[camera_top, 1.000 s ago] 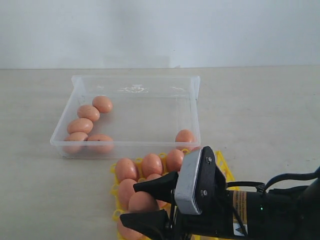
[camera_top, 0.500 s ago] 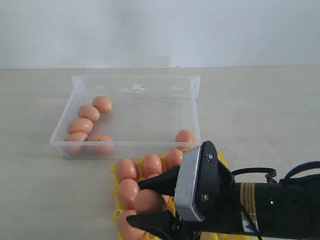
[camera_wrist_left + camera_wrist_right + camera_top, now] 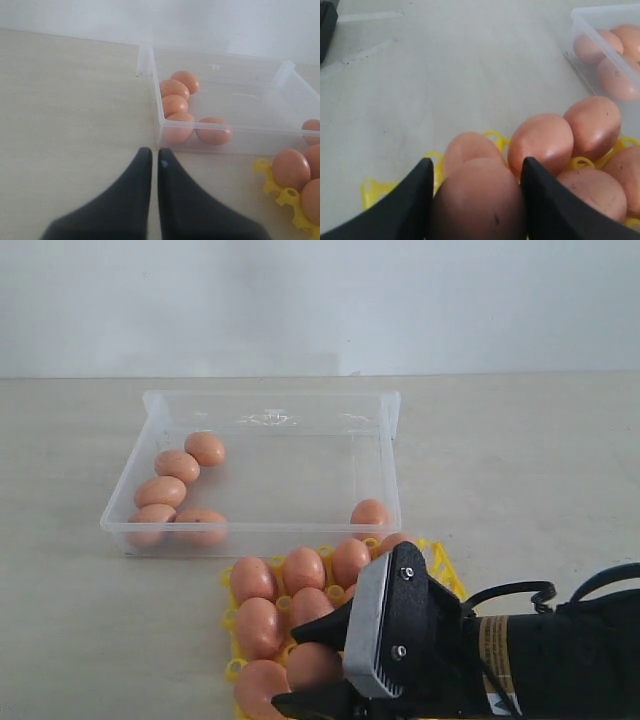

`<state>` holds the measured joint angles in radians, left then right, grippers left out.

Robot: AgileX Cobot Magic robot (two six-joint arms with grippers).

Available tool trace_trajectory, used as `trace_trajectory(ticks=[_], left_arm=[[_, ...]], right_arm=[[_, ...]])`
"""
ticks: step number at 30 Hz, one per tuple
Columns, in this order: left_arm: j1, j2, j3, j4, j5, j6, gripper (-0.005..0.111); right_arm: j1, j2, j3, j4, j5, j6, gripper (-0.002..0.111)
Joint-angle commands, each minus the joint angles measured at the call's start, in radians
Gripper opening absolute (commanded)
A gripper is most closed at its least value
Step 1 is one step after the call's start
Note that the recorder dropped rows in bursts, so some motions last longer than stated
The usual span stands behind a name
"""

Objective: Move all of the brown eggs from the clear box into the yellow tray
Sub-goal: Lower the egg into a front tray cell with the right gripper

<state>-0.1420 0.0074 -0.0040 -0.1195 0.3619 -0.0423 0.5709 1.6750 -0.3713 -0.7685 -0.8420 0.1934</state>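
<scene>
Left tool (image 3: 152, 164) closed near the clear box (image 3: 250, 142) — 5 brown eggs (image 3: 175, 106) clustered inside.

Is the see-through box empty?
Not empty. Six brown eggs lie in the clear box: five bunched at one end, one apart.

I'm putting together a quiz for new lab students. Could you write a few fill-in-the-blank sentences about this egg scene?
The box holds ___ eggs.
The right gripper grips an egg over the ___ tray.
The left gripper has its jaws ___.
Answers: six; yellow; shut.
</scene>
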Motion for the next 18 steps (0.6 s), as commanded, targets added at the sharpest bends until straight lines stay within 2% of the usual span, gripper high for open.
trace_trajectory(ticks=[1, 5, 10, 18], left_arm=[[-0.002, 0.004, 0.004, 0.004, -0.007, 0.004, 0.004], [-0.002, 0.004, 0.004, 0.004, -0.007, 0.004, 0.004], [-0.002, 0.004, 0.004, 0.004, -0.007, 0.004, 0.004], [-0.002, 0.004, 0.004, 0.004, -0.007, 0.004, 0.004]], right_arm=[[-0.003, -0.006, -0.001, 0.095, -0.020, -0.002, 0.001], [-0.003, -0.006, -0.001, 0.178, -0.039, 0.001, 0.013], [-0.003, -0.006, -0.001, 0.177, -0.039, 0.019, 0.031], [-0.003, -0.006, -0.001, 0.135, -0.039, 0.122, 0.032]])
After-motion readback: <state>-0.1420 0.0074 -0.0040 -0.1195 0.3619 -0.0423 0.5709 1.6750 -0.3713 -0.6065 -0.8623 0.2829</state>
